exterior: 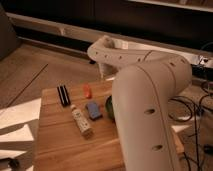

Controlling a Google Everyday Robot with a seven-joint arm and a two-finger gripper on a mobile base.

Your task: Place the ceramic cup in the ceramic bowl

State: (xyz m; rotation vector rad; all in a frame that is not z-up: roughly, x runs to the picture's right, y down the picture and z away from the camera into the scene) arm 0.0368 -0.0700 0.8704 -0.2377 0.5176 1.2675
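Where the ceramic bowl sits: the ceramic bowl (108, 107) stands on the right part of the wooden table (60, 145). Only a thin green slice of its left side shows, because the robot arm (150, 95) passes in front and covers the rest.
Gripper: the gripper (104, 74) hangs behind the bowl, about over the far edge of the table. It is partly spread, but I cannot tell whether it carries something.
Ceramic cup: I cannot find it. It may be hidden by the arm or be at the gripper, but this is only a guess.
Why the arm is held so: I judge that it bends around the bowl's side of the table so that the gripper can come down to the bowl from behind, as the placing needs.
Blue block: the small blue block (93, 110) lies flat just beside the bowl, on the left side of the view. It is close enough to be pushed if the bowl is knocked.
Long pale object: the long pale object (81, 121) lies on its side beyond the blue block from the bowl, nearer to the camera.
Orange piece: the small orange piece (87, 90) lies left of the bowl and further back.
Black ridged block: the black ridged block (62, 95) is the farthest of these things from the bowl, to the left.
Cables: the dark cables (195, 107) lie on the floor, right of the bowl and off the table.
Writing and brands: nothing can be read. The long pale object seems to have a label, but its words are too blurred.
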